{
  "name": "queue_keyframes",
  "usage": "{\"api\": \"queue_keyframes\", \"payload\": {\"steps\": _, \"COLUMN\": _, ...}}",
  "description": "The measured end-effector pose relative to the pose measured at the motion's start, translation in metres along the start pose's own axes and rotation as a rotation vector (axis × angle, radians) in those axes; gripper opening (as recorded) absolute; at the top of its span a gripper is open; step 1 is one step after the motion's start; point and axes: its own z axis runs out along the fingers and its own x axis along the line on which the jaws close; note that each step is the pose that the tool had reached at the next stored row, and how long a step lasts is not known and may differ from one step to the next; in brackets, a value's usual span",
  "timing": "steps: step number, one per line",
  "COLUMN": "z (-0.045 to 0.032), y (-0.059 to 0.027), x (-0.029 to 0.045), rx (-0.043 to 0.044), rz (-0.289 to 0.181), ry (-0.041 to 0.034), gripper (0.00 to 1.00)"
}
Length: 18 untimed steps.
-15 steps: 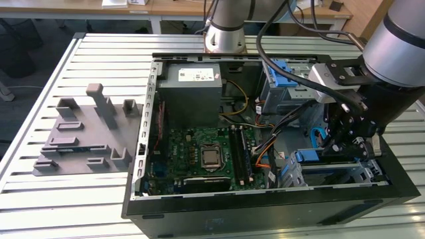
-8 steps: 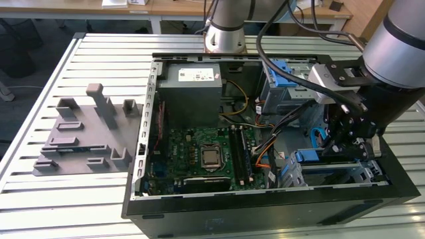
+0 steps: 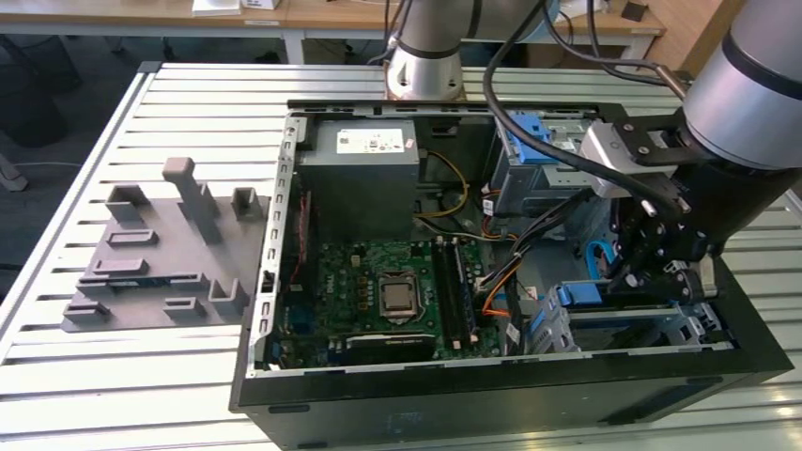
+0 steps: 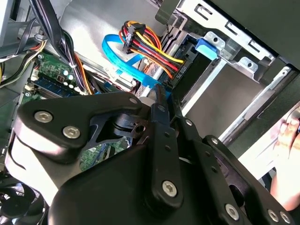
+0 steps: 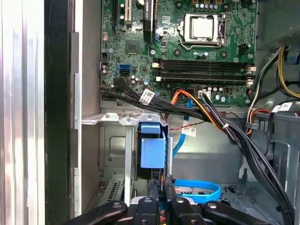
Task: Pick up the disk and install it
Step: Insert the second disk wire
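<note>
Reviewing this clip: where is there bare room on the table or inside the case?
Bare slatted table lies in front of the grey fixture block and behind it. Inside the computer case it is crowded: cables cross the motherboard edge, and the gripper occupies the drive bay.

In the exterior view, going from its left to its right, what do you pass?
Grey moulded plastic fixture → green motherboard inside the open black computer case → blue flat data cable → black gripper low over the drive bay.

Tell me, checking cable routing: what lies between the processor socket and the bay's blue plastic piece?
In the first wrist view: memory slots and a black cable bundle.
</note>
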Motion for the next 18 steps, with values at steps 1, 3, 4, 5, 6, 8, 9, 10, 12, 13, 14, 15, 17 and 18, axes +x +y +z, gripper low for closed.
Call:
{"api": "queue_keyframes", "payload": {"steps": 1, "z": 0.0003, "y": 0.0, "x": 0.0001, "rx": 0.0, "rz": 0.0, "ry": 0.0, "gripper": 0.17}}
{"api": "queue_keyframes", "payload": {"steps": 3, "z": 0.0011, "y": 0.0001, "x": 0.0002, "rx": 0.0, "rz": 0.0, "ry": 0.0001, "gripper": 0.17}}
{"api": "queue_keyframes", "payload": {"steps": 4, "z": 0.0014, "y": 0.0001, "x": 0.0002, "rx": 0.0, "rz": 0.0, "ry": 0.0001, "gripper": 0.17}}
{"api": "queue_keyframes", "payload": {"steps": 5, "z": 0.0015, "y": 0.0001, "x": 0.0002, "rx": 0.0, "rz": 0.0, "ry": 0.0001, "gripper": 0.17}}
{"api": "queue_keyframes", "payload": {"steps": 6, "z": 0.0016, "y": 0.0001, "x": 0.0002, "rx": -0.0001, "rz": 0.0, "ry": 0.0003, "gripper": 0.17}}
{"api": "queue_keyframes", "payload": {"steps": 8, "z": 0.002, "y": 0.0001, "x": 0.0003, "rx": 0.0, "rz": 0.0, "ry": 0.0, "gripper": 0.17}}
{"api": "queue_keyframes", "payload": {"steps": 9, "z": 0.0023, "y": 0.0001, "x": 0.0003, "rx": 0.0, "rz": 0.0, "ry": 0.0, "gripper": 0.17}}
{"api": "queue_keyframes", "payload": {"steps": 10, "z": 0.0028, "y": 0.0001, "x": 0.0004, "rx": 0.0, "rz": 0.0, "ry": -0.0002, "gripper": 0.17}}
{"api": "queue_keyframes", "payload": {"steps": 12, "z": 0.0034, "y": 0.0001, "x": 0.0006, "rx": 0.0, "rz": 0.0, "ry": -0.0001, "gripper": 0.18}}
{"api": "queue_keyframes", "payload": {"steps": 13, "z": 0.0036, "y": 0.0002, "x": 0.0007, "rx": 0.0, "rz": 0.0, "ry": 0.0, "gripper": 0.18}}
{"api": "queue_keyframes", "payload": {"steps": 14, "z": 0.0037, "y": 0.0002, "x": 0.0008, "rx": 0.0, "rz": 0.0, "ry": -0.0001, "gripper": 0.18}}
{"api": "queue_keyframes", "payload": {"steps": 15, "z": 0.0037, "y": 0.0002, "x": 0.0008, "rx": 0.0, "rz": 0.0, "ry": 0.0, "gripper": 0.24}}
{"api": "queue_keyframes", "payload": {"steps": 17, "z": 0.0036, "y": 0.0002, "x": 0.0009, "rx": 0.0, "rz": 0.0, "ry": 0.0, "gripper": 0.24}}
{"api": "queue_keyframes", "payload": {"steps": 18, "z": 0.0029, "y": 0.0001, "x": 0.0009, "rx": 0.0, "rz": 0.0, "ry": 0.0002, "gripper": 0.24}}
